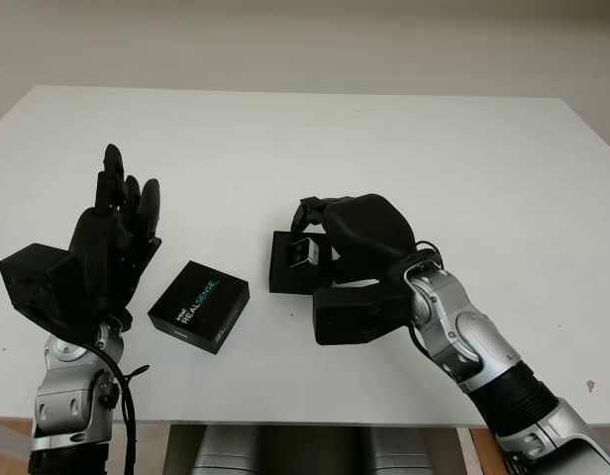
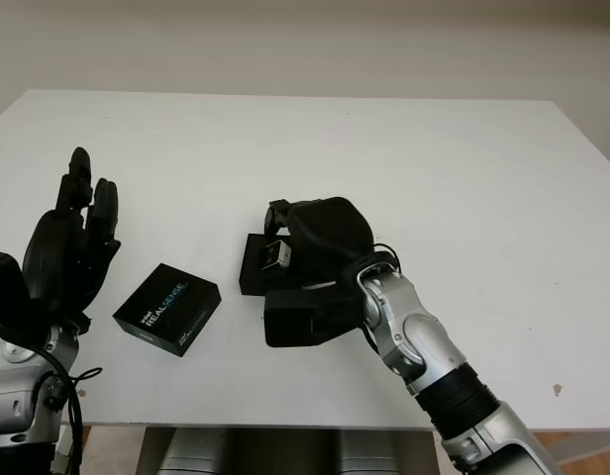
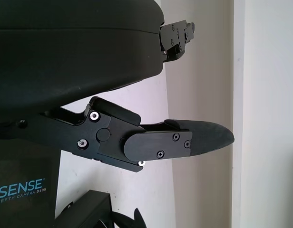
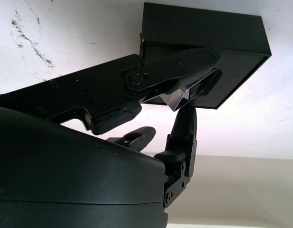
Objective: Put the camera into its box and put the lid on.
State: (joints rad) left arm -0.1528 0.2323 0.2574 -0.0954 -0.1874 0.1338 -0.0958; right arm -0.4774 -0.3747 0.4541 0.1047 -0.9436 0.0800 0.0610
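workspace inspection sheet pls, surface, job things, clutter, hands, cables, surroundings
surface: white table, bare beyond the job's things
job's things: silver camera held over the open black box; lid printed REALSENSE lies flat to the box's left, apart from it
clutter: nothing seen
hands: right hand shut on the camera above the box; left hand open, raised left of the lid
cables: black cable loops at the left forearm
surroundings: pale wall behind the table

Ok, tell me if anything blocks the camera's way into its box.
Nothing visible does. The right hand holds the camera right over the open box. The lid lies apart, beside the open left hand.
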